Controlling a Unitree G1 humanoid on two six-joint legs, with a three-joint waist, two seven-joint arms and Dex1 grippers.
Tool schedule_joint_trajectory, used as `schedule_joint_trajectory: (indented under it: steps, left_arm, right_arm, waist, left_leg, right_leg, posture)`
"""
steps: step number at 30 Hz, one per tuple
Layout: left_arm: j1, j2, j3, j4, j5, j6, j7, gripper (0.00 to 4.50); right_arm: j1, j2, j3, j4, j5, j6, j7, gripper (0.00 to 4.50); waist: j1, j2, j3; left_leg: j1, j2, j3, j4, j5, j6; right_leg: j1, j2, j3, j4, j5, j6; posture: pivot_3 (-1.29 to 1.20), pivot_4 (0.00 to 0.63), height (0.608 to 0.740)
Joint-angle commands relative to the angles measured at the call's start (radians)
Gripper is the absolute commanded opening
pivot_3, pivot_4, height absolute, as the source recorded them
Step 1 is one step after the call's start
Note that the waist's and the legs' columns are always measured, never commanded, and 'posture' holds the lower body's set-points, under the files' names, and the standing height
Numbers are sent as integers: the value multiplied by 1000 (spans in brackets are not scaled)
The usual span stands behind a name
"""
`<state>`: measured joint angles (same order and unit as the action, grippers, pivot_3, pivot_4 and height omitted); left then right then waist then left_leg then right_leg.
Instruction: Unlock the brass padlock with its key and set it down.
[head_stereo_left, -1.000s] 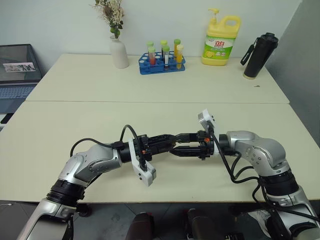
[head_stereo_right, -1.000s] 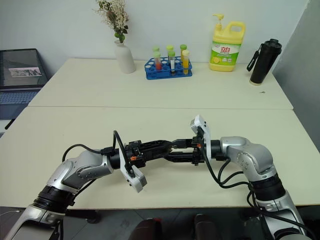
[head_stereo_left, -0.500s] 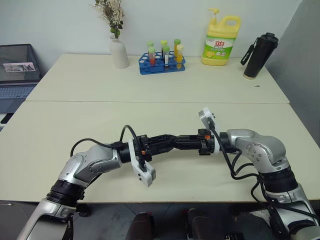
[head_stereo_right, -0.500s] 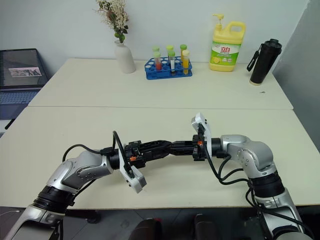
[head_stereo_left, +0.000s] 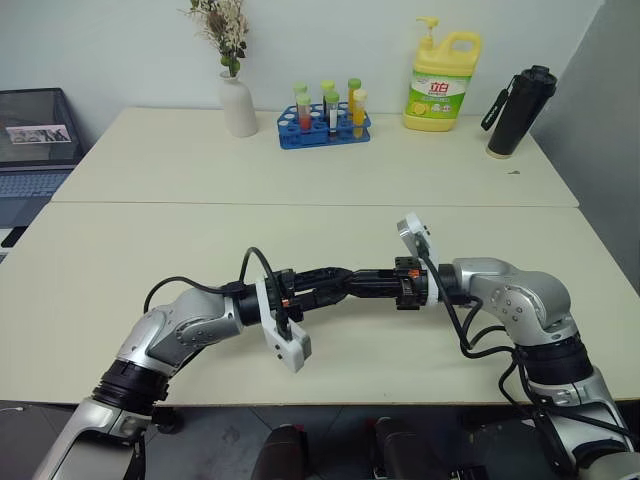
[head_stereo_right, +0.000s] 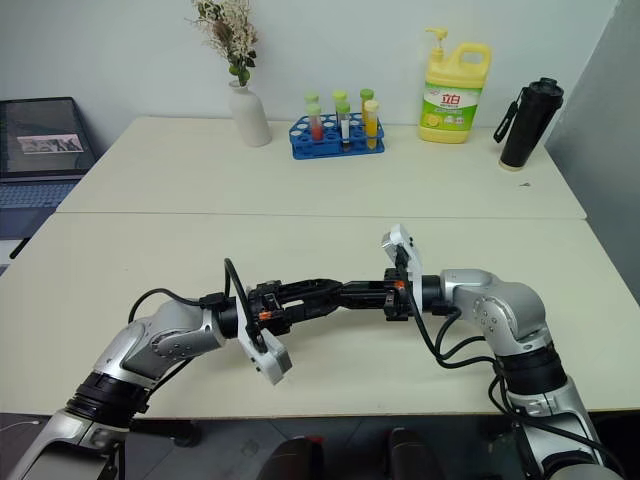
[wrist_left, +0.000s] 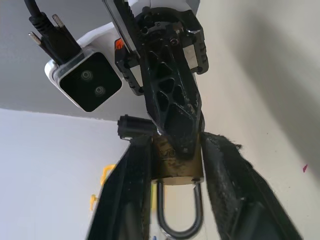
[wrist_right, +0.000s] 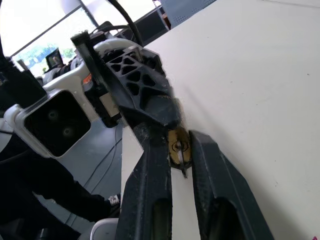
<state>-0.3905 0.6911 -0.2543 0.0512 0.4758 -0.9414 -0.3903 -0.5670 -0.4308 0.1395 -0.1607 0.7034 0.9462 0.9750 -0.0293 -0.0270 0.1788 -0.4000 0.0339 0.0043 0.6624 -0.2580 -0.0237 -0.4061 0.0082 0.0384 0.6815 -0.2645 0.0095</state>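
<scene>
My two grippers meet tip to tip above the front table, both pointing level. In the left wrist view the brass padlock (wrist_left: 176, 170) sits between the black fingers (wrist_left: 127, 200) of my left gripper (head_stereo_left: 345, 279), which touch both sides of its body. Its silver shackle (wrist_left: 179, 231) points back toward the wrist. My right gripper (head_stereo_left: 362, 286) comes in from the opposite side. In the right wrist view its fingers (wrist_right: 150, 195) are closed around the thin silvery key that sticks out of the padlock's keyhole end (wrist_right: 178, 145).
On the far table stand a white vase with flowers (head_stereo_left: 238, 105), a blue test-tube rack (head_stereo_left: 325, 126), a yellow detergent bottle (head_stereo_left: 443, 82) and a black bottle (head_stereo_left: 518, 112). A laptop (head_stereo_left: 35, 150) sits at the far left. The tabletop (head_stereo_left: 150, 250) lies below the grippers.
The right gripper's fingers, spread apart a second ago, have closed together at the tips of the left gripper. Both arms have stayed in place.
</scene>
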Motion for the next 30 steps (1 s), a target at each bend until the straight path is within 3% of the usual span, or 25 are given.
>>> schedule_joint_trajectory:
  steps: [1, 5, 14, 18, 21, 27, 30]
  left_arm:
    - [11, 14, -7, -36, -47, -3, -25, 2883]
    - [49, 31, -8, -66, -104, 20, -64, 4079]
    - [220, 70, 91, -270, -276, 183, -109, 4115]
    - [325, 100, 141, -381, -418, 312, -155, 3225]
    - [413, 117, 178, -451, -601, 527, -199, 2185]
    - [334, 155, 272, -510, -942, 964, -277, 173]
    - [260, 160, 298, -508, -1062, 1105, -323, 0]
  right_arm:
    - [-23, 1, -31, -28, 25, -7, -5, 169]
    - [-24, 0, -29, -19, 17, -17, -11, 169]
    - [-24, -10, -22, 41, -32, -71, -12, 169]
    - [-28, -20, -14, 75, -62, -104, -1, 169]
    - [-31, -26, -8, 85, -76, -126, 13, 169]
    - [-27, -55, 18, 61, -108, -177, 70, 169]
    - [-22, -69, 35, 36, -118, -205, 101, 169]
  waist:
    - [0, 0, 0]
    - [0, 0, 0]
    - [-2, 0, 0]
    - [-2, 0, 0]
    - [-3, 1, 0]
    - [1, 0, 0]
    - [-1, 0, 1]
  left_leg:
    - [0, 0, 0, 0, 0, 0]
    - [0, 0, 0, 0, 0, 0]
    - [0, 1, 0, 0, 0, 0]
    - [0, 1, 0, 0, 0, 0]
    - [0, 1, 1, 0, 0, 0]
    - [1, 2, -1, 0, 0, 0]
    - [0, 3, 0, 1, 0, 0]
  right_leg:
    - [0, 0, 0, 0, 0, 0]
    - [0, 0, 0, 0, 0, 0]
    - [0, 0, 0, 0, 0, 0]
    - [0, 0, 0, 0, -1, 2]
    - [0, 0, 1, -1, -1, 2]
    - [0, 4, 0, 0, -3, 4]
    - [0, 6, 0, -1, -3, 5]
  posture:
    - [0, 150, 740]
    - [0, 150, 740]
    - [0, 150, 740]
    - [0, 150, 740]
    - [0, 150, 740]
    - [0, 150, 740]
    - [0, 150, 740]
